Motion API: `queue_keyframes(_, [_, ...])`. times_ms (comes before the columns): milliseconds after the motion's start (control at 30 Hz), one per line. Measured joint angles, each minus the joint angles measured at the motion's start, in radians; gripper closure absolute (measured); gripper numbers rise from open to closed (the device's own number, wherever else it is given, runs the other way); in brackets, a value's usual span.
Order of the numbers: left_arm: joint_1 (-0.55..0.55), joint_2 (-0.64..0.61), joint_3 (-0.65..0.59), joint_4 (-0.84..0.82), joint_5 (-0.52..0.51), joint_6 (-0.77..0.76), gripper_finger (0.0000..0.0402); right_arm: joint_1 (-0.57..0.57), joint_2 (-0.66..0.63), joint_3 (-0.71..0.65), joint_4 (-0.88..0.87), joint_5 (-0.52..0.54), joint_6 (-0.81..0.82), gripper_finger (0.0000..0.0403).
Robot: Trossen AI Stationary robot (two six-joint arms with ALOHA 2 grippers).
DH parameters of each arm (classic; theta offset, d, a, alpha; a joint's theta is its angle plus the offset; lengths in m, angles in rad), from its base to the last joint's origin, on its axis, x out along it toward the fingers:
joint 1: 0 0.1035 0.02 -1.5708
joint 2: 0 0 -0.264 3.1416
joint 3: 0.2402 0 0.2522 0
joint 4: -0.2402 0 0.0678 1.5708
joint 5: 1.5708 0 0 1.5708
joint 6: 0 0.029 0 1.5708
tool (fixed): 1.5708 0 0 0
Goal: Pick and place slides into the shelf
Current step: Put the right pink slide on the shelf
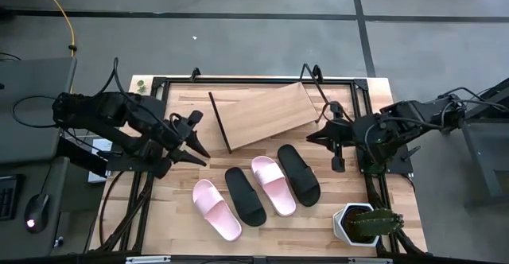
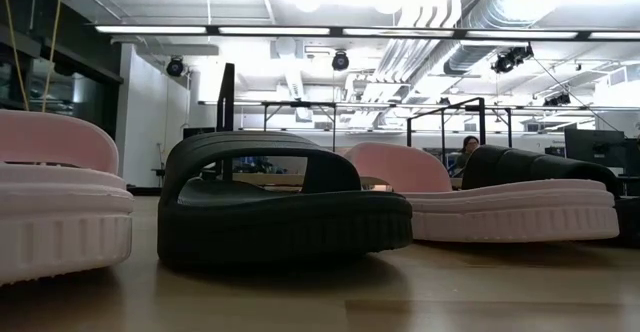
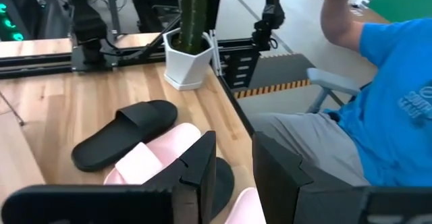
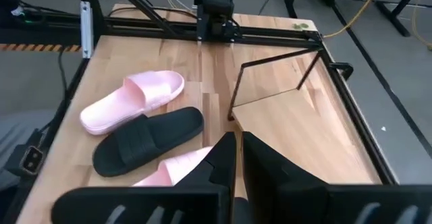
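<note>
Four slides lie side by side on their soles near the table's middle: a pink one point(image 1: 215, 209), a black one point(image 1: 244, 196), a pink one point(image 1: 273, 184) and a black one point(image 1: 298, 174). The low view shows them from the side, the black one point(image 2: 280, 207) nearest the middle. The shelf point(image 1: 266, 114), a light board tilted on a black wire frame, stands behind them toward the far edge. My left gripper point(image 1: 195, 141) hovers open to the left of the slides point(image 3: 234, 146). My right gripper point(image 1: 332, 141) hovers shut to their right point(image 4: 239, 140). Neither touches anything.
A cactus in a white pot point(image 1: 362, 224) stands at the table's near right corner, close to the rightmost black slide. A black rail frame point(image 1: 262, 79) runs around the tabletop. A person in a blue shirt point(image 3: 391, 82) sits beyond the table's edge.
</note>
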Motion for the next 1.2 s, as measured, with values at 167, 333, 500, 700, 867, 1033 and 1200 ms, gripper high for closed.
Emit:
queue_keyframes(167, [0.001,0.009,0.0,-0.011,-0.017,0.0,0.0318,0.0,0.008,-0.001,-0.03,-0.001,0.0,0.0389])
queue_keyframes(333, [0.001,0.025,0.0,-0.027,-0.017,0.0,0.0318,-0.025,0.013,-0.002,-0.062,-0.058,0.029,0.0389])
queue_keyframes(500, [0.002,0.049,0.0,-0.029,-0.017,0.0,0.0318,-0.056,0.017,-0.002,-0.06,-0.128,0.034,0.0389])
queue_keyframes(700, [0.002,0.065,0.001,-0.039,-0.017,0.0,0.0318,-0.062,0.039,-0.002,-0.059,-0.134,0.037,0.0389])
queue_keyframes(867, [0.002,0.07,0.0,-0.042,-0.017,0.0,0.0318,-0.062,0.092,-0.002,-0.057,-0.141,0.033,0.0389])
queue_keyframes(1033, [0.002,0.072,0.0,-0.044,-0.017,0.0,0.0318,-0.062,0.163,-0.002,-0.058,-0.155,0.025,0.0389])
queue_keyframes(1200, [0.002,0.072,0.0,-0.051,-0.017,-0.001,0.0318,-0.054,0.234,-0.002,-0.06,-0.152,0.041,0.0389])
